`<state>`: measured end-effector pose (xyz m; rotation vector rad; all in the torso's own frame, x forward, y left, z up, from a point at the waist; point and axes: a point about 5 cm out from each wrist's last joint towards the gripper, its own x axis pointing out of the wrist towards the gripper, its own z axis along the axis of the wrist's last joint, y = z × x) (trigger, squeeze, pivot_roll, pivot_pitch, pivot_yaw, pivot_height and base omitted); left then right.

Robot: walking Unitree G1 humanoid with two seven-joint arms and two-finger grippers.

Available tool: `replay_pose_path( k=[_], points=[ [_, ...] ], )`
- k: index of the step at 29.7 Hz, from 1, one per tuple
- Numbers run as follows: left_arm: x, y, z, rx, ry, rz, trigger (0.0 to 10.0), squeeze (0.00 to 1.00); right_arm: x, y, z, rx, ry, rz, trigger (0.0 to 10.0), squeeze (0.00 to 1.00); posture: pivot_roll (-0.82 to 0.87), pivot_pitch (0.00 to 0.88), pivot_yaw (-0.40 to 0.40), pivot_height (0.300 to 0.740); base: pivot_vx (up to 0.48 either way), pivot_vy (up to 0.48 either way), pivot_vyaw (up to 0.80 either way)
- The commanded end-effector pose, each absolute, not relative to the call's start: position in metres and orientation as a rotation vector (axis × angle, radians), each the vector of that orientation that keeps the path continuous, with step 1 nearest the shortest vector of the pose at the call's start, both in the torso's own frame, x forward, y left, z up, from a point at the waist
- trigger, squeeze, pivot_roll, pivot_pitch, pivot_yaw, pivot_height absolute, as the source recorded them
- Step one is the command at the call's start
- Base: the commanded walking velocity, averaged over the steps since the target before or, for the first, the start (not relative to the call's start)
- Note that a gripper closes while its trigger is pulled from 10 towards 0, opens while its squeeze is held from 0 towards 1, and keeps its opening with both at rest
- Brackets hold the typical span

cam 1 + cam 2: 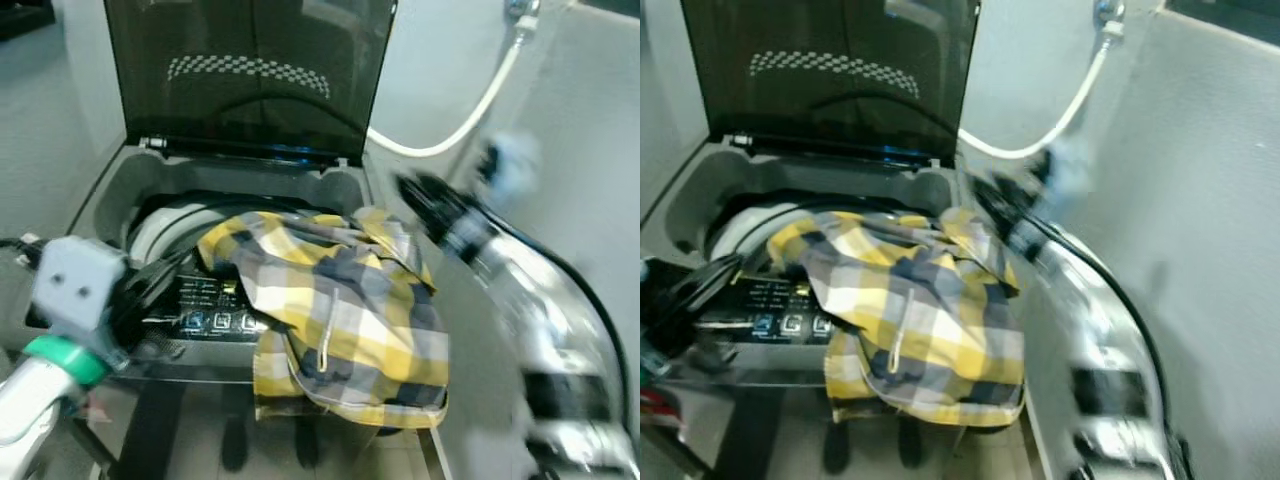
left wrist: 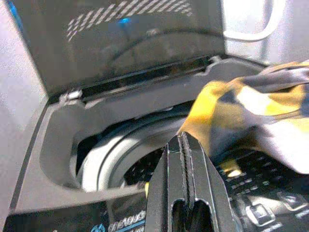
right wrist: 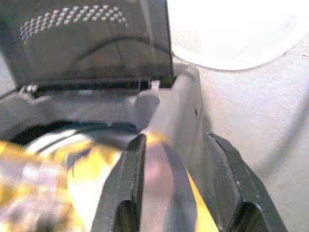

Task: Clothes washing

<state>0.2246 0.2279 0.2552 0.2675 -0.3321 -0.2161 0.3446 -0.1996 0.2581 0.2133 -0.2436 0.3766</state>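
A yellow, grey and white plaid shirt (image 1: 340,310) lies draped over the front right of the open top-loading washer, covering part of the control panel (image 1: 205,312) and hanging down the front. The drum opening (image 1: 160,225) shows behind it, with its white rim. My left gripper (image 1: 175,272) is low over the left of the panel, its fingers (image 2: 185,145) shut and empty, just beside the shirt's edge. My right gripper (image 1: 410,190) is blurred above the washer's right rim, past the shirt's far corner. It stands open (image 3: 175,145) with the shirt below it.
The dark lid (image 1: 250,70) stands upright at the back of the washer. A white hose (image 1: 470,115) curves along the wall behind on the right. A grey wall (image 1: 590,180) runs close along the washer's right side.
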Motion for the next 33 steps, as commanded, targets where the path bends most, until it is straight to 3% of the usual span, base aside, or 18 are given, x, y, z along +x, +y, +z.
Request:
replay_pose_path(
  k=[1, 8, 14, 29, 30, 33],
  points=[
    [0.221, 0.231, 0.253, 0.273, -0.328, -0.226, 10.0, 0.00, 0.335, -0.198, 0.262, 0.204, -0.246, 0.464, 10.0, 1.00, 0.06, 0.056, -0.026, 0.740, 0.000, 0.000, 0.00],
    [0.218, 0.237, 0.248, 0.277, -0.304, -0.222, 10.0, 0.00, 0.316, -0.208, 0.236, 0.081, -0.148, 0.560, 10.0, 1.00, 0.05, 0.060, -0.025, 0.740, 0.000, 0.000, 0.00],
    [0.219, 0.234, 0.248, 0.264, -0.306, -0.228, 10.0, 0.00, 0.314, -0.201, 0.201, -0.074, -0.019, 0.458, 10.0, 1.00, 0.05, 0.067, -0.027, 0.740, 0.000, 0.000, 0.00],
    [0.220, 0.223, 0.244, 0.248, -0.317, -0.259, 10.0, 0.00, 0.330, -0.144, 0.190, 0.094, 0.026, 0.620, 10.0, 1.00, 0.05, 0.072, -0.050, 0.740, 0.000, 0.000, 0.00],
    [0.220, 0.223, 0.244, 0.249, -0.319, -0.255, 10.0, 0.00, 0.332, -0.129, 0.192, 0.078, 0.027, 0.668, 10.0, 0.02, 0.06, 0.071, -0.056, 0.740, 0.000, 0.000, 0.00],
    [0.219, 0.224, 0.244, 0.249, -0.320, -0.250, 10.0, 0.00, 0.333, -0.108, 0.197, 0.067, 0.015, 0.747, 10.0, 0.00, 0.06, 0.071, -0.056, 0.740, 0.000, 0.000, 0.00]
  ],
)
